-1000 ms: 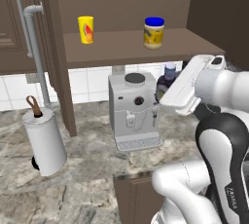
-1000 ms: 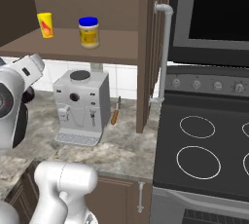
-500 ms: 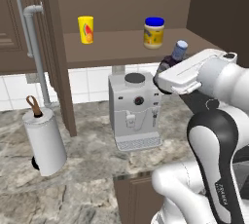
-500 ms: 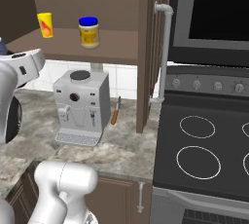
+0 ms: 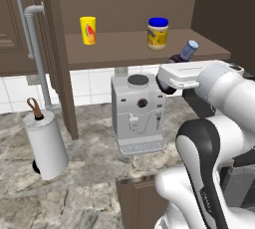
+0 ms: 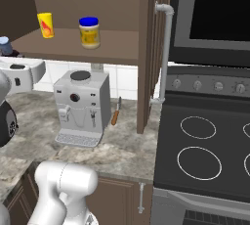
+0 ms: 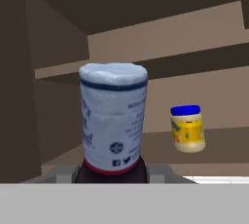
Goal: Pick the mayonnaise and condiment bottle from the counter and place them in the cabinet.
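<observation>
From the left base, the mayonnaise [image 5: 158, 33] already stands on the cabinet [image 5: 149, 49] shelf, so one item looks done; the bottle [image 5: 185, 54] rides tilted at the shelf's front edge, clamped in the gripper [image 5: 175, 62]. From the right base, the bottle [image 6: 6, 46] sits left, near shelf height. The hand view shows its cap [image 7: 113, 116] close, jaws clenched on its body below.

glossy white arm [image 5: 219, 118] segments, dark joints, rounded shells.

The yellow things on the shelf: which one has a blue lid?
The mayonnaise, the squat jar further right in the left base view. The yellow cup beside it has no lid, just a red-orange mark.
</observation>
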